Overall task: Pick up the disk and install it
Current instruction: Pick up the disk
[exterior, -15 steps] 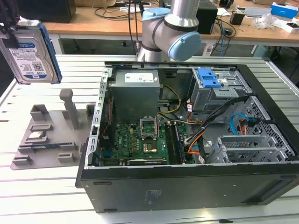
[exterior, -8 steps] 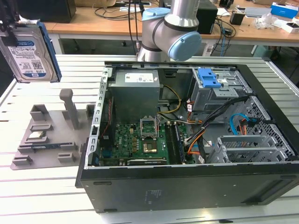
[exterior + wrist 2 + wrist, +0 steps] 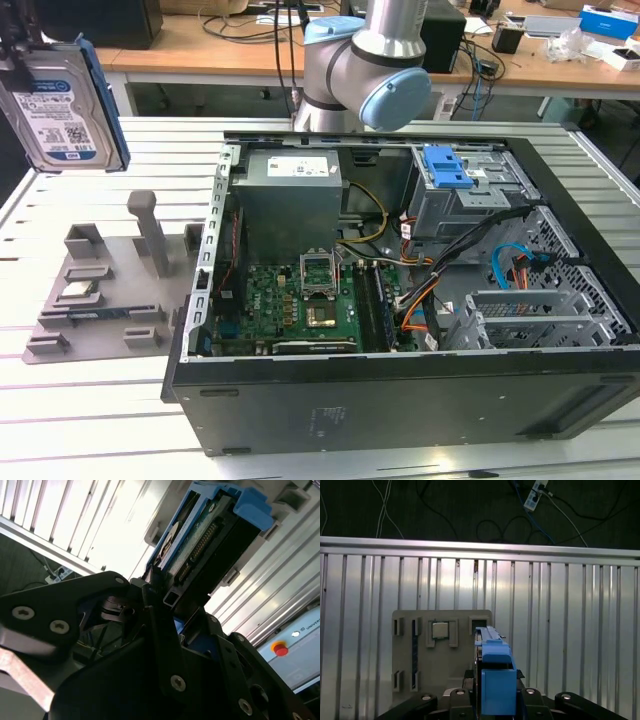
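Note:
The disk (image 3: 62, 105), a silver hard drive with a white-and-blue label and a blue plastic bracket round its edge, hangs upright in the air at the exterior view's far left, well above the slatted table. My gripper (image 3: 28, 55) is shut on its upper end. In the second wrist view the black fingers (image 3: 159, 587) clamp the disk (image 3: 197, 540) at its connector end. The first wrist view looks down along the disk's blue bracket (image 3: 496, 677) held in my gripper (image 3: 492, 700), with the grey fixture plate (image 3: 445, 655) below it.
The grey fixture plate (image 3: 100, 290) lies on the table and carries a small square processor chip (image 3: 80, 293). To its right stands the open computer case (image 3: 400, 400), with a grey drive cage and blue latch (image 3: 450, 170) at its back. The arm's base (image 3: 365, 60) rises behind the case.

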Controlling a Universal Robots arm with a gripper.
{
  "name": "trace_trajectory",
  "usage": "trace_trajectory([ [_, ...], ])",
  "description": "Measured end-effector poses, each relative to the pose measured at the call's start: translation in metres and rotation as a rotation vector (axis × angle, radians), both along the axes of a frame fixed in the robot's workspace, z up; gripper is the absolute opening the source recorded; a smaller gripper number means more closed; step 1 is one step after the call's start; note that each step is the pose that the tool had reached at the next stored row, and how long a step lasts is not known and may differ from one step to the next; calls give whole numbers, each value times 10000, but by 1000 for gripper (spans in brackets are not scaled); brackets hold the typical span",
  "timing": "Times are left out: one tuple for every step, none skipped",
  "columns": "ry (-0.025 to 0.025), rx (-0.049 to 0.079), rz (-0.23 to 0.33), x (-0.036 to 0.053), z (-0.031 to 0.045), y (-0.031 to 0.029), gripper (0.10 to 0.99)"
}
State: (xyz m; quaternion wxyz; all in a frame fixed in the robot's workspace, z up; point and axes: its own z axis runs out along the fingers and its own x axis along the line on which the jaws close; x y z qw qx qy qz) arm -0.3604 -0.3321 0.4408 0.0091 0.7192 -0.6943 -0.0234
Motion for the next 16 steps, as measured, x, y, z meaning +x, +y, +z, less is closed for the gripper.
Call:
trace_trajectory([
  [-1,0,0,0,14,0,369],
  [0,0,0,0,27,0,369],
  [0,0,-1,0,38,0,369],
  [0,0,0,0,46,0,369],
  [-1,0,0,0,53,0,369],
  [-1,0,0,0,61,0,369],
  [-1,0,0,0,67,0,369],
  [0,0,0,0,84,1,369],
  [-1,0,0,0,96,1,369],
  [0,0,-1,0,101,1,369],
  [-1,0,0,0,112,1,369],
  [-1,0,0,0,120,1,369],
  [-1,0,-1,0,125,1,369],
  [0,0,0,0,134,1,369],
  [-1,0,0,0,141,1,369],
  [0,0,0,0,150,1,369],
])
